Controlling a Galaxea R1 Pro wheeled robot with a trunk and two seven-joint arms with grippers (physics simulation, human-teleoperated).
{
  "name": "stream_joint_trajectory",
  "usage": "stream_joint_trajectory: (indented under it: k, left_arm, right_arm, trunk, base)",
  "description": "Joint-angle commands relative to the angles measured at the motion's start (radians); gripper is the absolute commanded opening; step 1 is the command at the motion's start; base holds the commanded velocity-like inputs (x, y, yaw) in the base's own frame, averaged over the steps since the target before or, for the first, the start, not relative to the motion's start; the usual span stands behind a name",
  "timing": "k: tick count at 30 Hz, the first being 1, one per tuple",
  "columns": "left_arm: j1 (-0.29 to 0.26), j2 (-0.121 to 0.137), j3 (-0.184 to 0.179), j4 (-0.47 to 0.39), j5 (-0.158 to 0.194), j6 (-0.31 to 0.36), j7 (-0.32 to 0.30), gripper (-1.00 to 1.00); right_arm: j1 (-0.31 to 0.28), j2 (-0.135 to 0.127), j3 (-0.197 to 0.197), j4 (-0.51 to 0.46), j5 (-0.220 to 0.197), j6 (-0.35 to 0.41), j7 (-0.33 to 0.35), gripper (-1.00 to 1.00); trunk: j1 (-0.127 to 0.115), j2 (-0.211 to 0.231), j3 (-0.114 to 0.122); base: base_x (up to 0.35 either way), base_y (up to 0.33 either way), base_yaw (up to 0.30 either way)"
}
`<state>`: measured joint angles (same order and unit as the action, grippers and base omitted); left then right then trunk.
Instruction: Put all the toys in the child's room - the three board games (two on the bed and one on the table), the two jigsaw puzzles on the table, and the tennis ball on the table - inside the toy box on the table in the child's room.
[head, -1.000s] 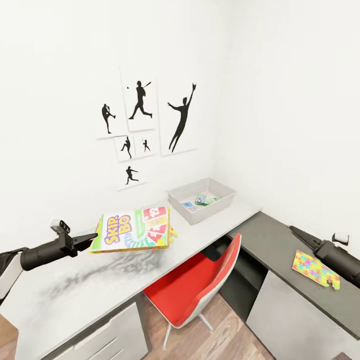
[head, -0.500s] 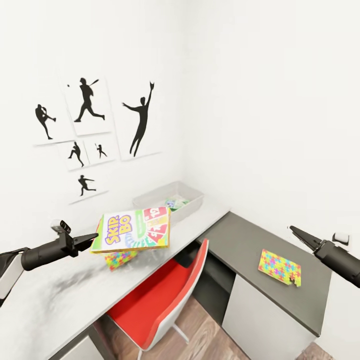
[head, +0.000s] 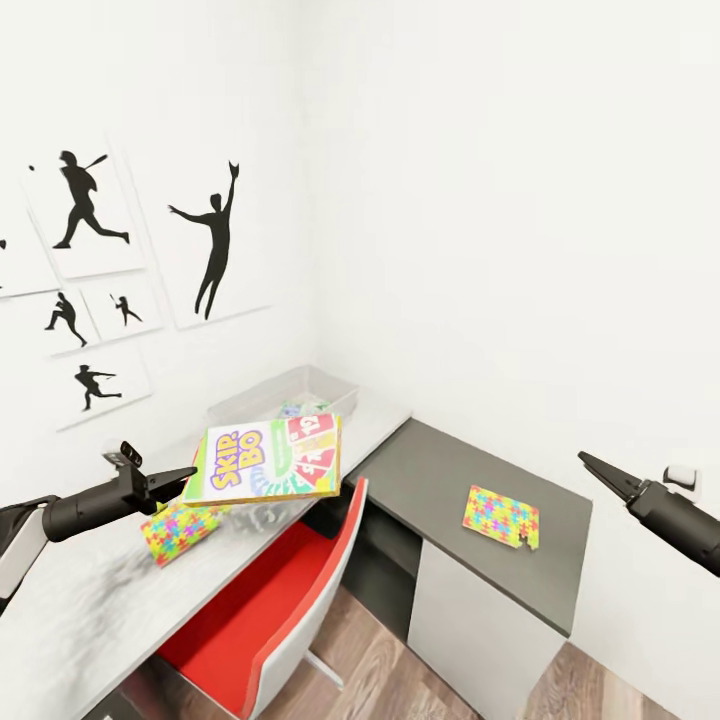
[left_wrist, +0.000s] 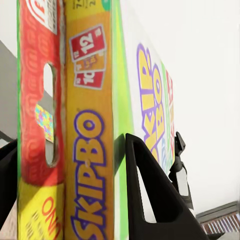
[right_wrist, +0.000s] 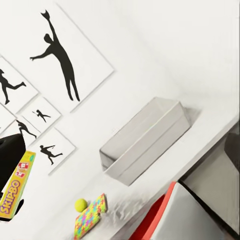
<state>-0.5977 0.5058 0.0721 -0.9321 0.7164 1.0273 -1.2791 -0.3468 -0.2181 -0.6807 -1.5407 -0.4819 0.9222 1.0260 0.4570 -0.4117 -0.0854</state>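
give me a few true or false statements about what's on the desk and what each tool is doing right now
1. The left tool is shut on the Skip-Bo board game. True.
2. The right tool holds a jigsaw puzzle. False: it is open and holds nothing; that jigsaw puzzle lies on the dark grey desk top.
3. The tennis ball lies on the light grey desk top, beside the other puzzle sheet. True.
4. The red chair lies tipped over on the floor. False: it stands upright, pushed in at the desk.
5. The toy box sits on the dark grey desk top. False: it sits on the light grey part, by the wall.
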Motion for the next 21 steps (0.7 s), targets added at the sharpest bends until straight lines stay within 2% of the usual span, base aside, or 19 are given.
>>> stream_joint_trajectory:
  k: [1, 10, 14, 21]
  left_arm:
    - [-0.001, 0.000, 0.001, -0.001, 0.006, 0.010, -0.002, -1.00]
    - [-0.001, 0.003, 0.003, -0.001, 0.006, 0.010, -0.002, -1.00]
    - [-0.001, 0.008, 0.006, -0.001, 0.005, 0.010, -0.002, -1.00]
    - [-0.001, 0.012, 0.016, -0.001, 0.004, 0.004, -0.002, -1.00]
  right_arm:
    - [-0.001, 0.000, -0.001, 0.000, 0.000, 0.004, 0.003, 1.00]
    - [-0.001, 0.000, 0.000, 0.001, 0.004, 0.000, -0.010, 1.00]
    - [-0.001, 0.001, 0.005, -0.005, 0.004, 0.000, -0.077, 1.00]
    - [-0.001, -0.006, 0.124, -0.010, 0.005, 0.003, -0.292, 1.00]
  trunk:
    - [0.001, -0.002, -0.002]
    - [0.001, -0.002, -0.002]
    - [0.001, -0.002, -0.002]
    - [0.001, -0.002, -0.002]
  base:
    - [0.000, -0.001, -0.280]
    - [0.000, 0.000, -0.280]
    - [0.000, 0.000, -0.280]
    - [0.000, 0.000, -0.075]
